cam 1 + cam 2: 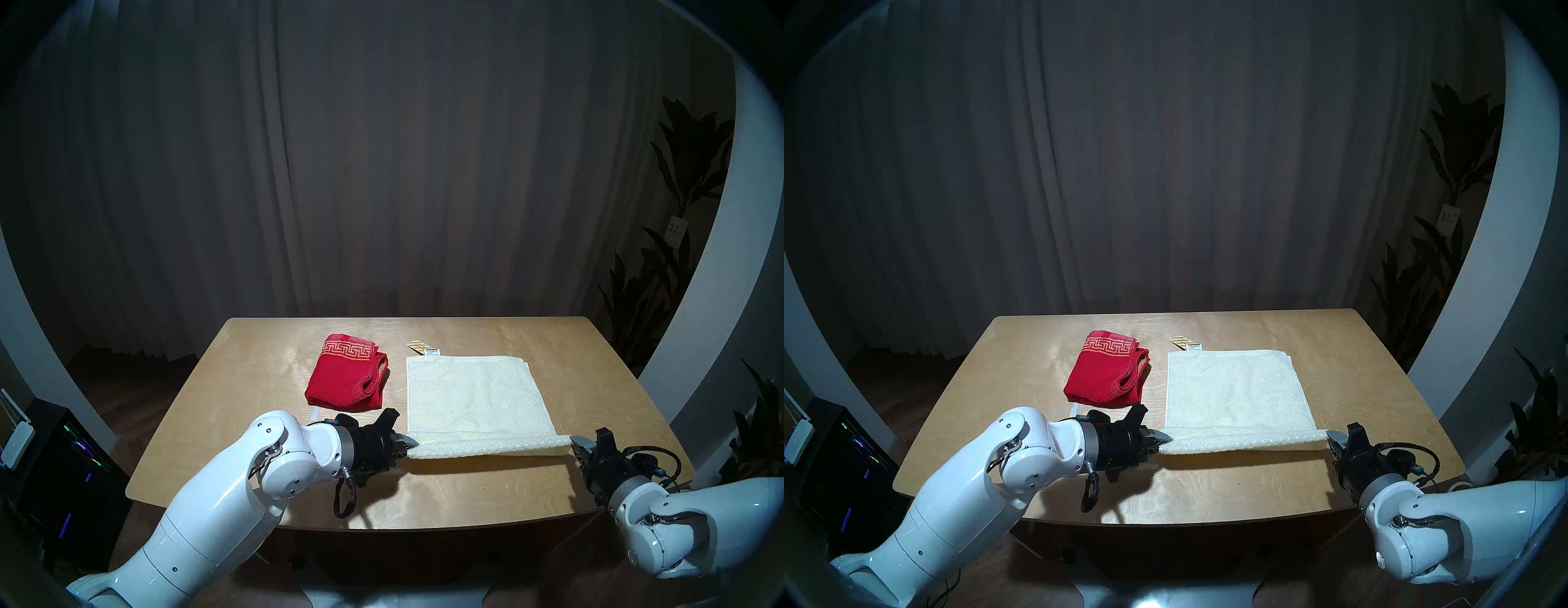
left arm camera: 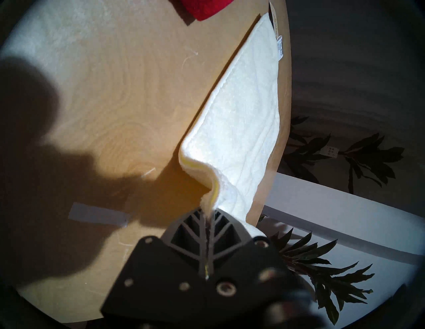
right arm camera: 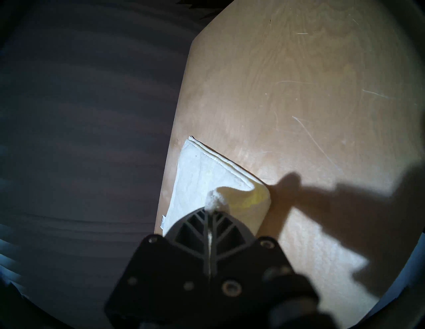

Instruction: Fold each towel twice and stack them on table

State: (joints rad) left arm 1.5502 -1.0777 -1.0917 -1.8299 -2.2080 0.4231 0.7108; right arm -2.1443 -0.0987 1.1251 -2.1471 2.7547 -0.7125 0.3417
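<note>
In the head view, the cream towel [image 1: 471, 395] lies right of centre on the table [image 1: 237, 382], its far part flat and its near edge lifted off the wood into a sagging roll strung between the 2 grippers. The left gripper [image 1: 410, 445], at lower centre of the frame, has its fingers pressed together on the near left corner of the cloth; the left wrist view shows the fabric pinched between them and rising to the top of the frame. The right gripper [image 1: 576, 443], at lower right, is clamped the same way on the near right corner. The red towel [image 1: 345, 373] sits folded just left of the cream one, apart from it, its key-pattern border at the far end. A small tag [image 1: 422, 346] lies at the cream towel's far left corner.
</note>
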